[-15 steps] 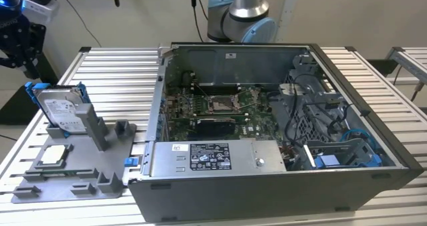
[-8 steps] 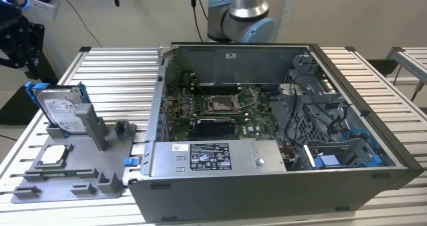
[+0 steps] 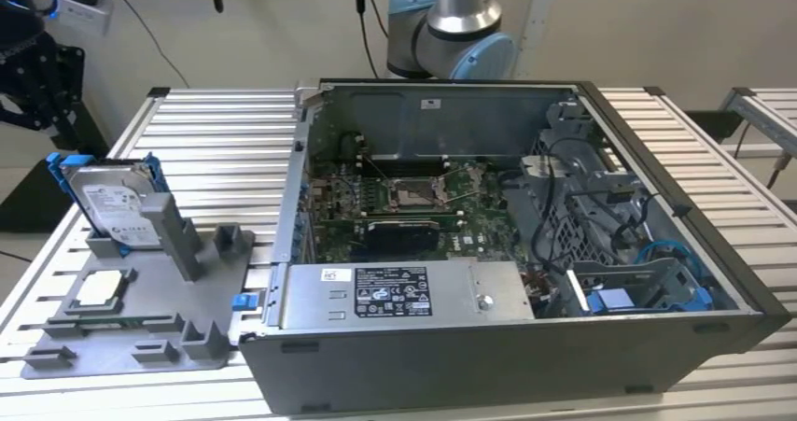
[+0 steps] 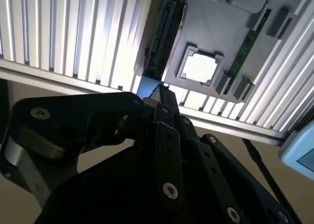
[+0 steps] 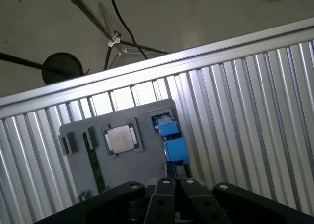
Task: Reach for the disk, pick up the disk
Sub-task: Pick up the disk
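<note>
The disk (image 3: pixel 115 202), silver-grey with a white label and blue rails, stands upright in a slot of the grey holder plate (image 3: pixel 144 332) at the exterior view's left. My black gripper (image 3: pixel 44 104) hangs beyond the table's edge, up and to the left of the disk and apart from it. In the first wrist view the disk (image 5: pixel 171 140) shows edge-on as blue rails just past my gripper (image 5: pixel 176 172). The second wrist view has the disk's dark edge (image 4: pixel 164 37) ahead of the gripper (image 4: pixel 159 91). The fingers lie together with nothing between them.
A square silver chip (image 3: pixel 100 290) (image 4: pixel 200 67) (image 5: pixel 121 138) lies flat on the holder plate beside a green memory stick (image 4: pixel 248 42). An open computer case (image 3: pixel 498 253) fills the slatted table's (image 3: pixel 212 141) middle. A stand's round base (image 5: pixel 61 67) sits on the floor.
</note>
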